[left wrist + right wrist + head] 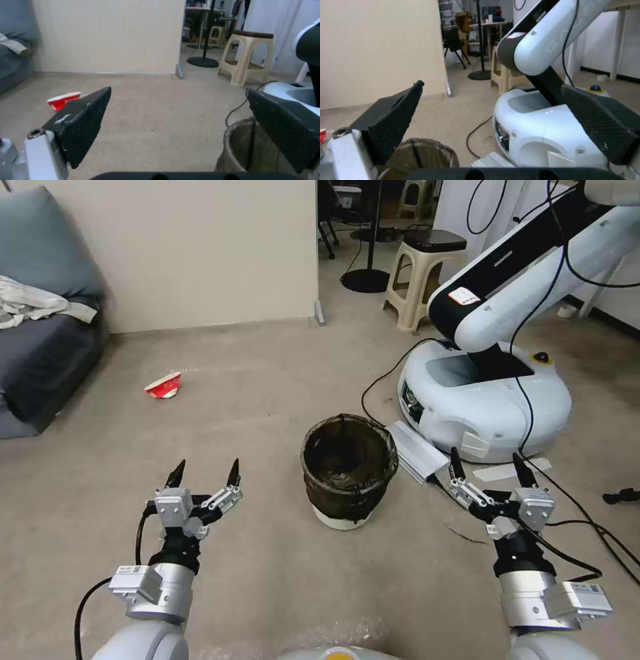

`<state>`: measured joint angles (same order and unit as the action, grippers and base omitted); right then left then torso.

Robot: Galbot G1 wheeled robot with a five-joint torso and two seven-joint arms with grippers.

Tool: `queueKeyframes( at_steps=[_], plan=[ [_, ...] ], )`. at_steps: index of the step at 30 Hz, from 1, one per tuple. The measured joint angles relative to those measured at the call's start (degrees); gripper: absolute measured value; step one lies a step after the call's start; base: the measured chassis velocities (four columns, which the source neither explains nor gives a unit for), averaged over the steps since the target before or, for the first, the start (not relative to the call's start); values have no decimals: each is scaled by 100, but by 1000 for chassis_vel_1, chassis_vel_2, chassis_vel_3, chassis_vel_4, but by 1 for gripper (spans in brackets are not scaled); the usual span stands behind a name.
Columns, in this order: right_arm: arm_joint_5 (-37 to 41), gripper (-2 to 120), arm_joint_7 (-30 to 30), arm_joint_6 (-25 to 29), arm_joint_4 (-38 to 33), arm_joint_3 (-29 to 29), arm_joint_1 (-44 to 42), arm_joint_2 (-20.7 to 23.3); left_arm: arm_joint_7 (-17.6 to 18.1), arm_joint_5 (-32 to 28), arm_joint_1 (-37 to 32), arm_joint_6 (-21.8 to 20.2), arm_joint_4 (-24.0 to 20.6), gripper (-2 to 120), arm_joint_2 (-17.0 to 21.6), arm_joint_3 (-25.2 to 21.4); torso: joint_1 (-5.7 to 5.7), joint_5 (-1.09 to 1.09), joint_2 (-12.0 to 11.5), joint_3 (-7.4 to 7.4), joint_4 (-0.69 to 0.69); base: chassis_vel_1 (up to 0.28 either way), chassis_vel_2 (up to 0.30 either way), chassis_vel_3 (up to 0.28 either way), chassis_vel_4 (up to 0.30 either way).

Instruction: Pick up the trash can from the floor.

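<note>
The floor [267, 400] is beige-grey. At centre frame the bin [349, 470] stands upright on it. A red cup [164, 385] lies tipped at left of centre. At right sits a white robot base [487, 403], with a silver box [416, 450] between it and the bin. A stool [423, 277] stands at upper centre-right, a sofa [40, 347] at far left, and black cables [587, 527] trail at lower right
</note>
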<state>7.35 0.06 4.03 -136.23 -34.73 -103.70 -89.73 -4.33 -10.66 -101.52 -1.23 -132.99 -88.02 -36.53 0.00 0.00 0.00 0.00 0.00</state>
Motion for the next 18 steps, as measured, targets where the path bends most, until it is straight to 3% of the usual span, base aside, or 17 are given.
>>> queueKeyframes(
  at_steps=[18],
  plan=[
    [3, 100, 26, 2, -12, -13, -4, 11, -1, 2, -10, 11, -6, 100, 5, 2, 0, 0, 0, 0, 0, -103, 94, 95, -103]
  ],
)
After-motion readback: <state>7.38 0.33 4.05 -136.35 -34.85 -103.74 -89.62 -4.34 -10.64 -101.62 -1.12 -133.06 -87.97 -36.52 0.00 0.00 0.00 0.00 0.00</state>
